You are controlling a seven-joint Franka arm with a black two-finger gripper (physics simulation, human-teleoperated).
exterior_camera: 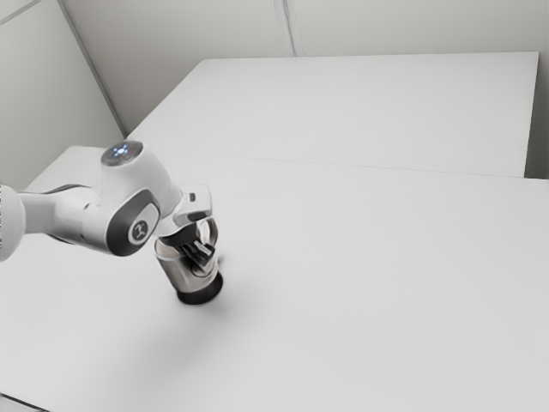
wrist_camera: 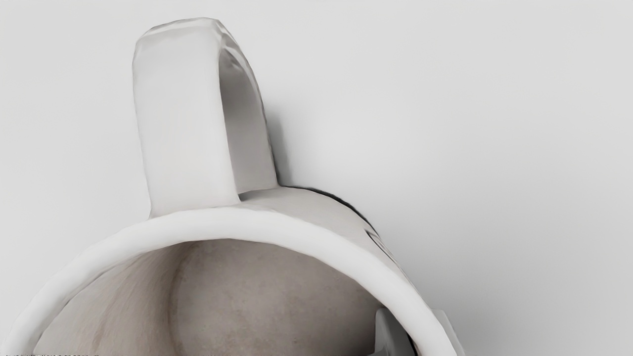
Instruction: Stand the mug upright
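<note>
The mug (exterior_camera: 182,272) is gripped at its wall by the gripper (exterior_camera: 203,255).
One finger is placed inside, one outside; the mug is seen somewhat tilted, its dark base at the table (exterior_camera: 369,283).

A white Franka arm (exterior_camera: 133,197) reaches in from the exterior view's left, wrist (exterior_camera: 186,209) bent over, its black tool (exterior_camera: 202,256) slanting downward with both fingers (wrist_camera: 390,329) close together.

The mug (exterior_camera: 182,273) was at the near table (exterior_camera: 386,300), in the exterior view's left half. Behind this table there was a second table (exterior_camera: 360,112), and behind that one, a wall (exterior_camera: 189,26).
</note>
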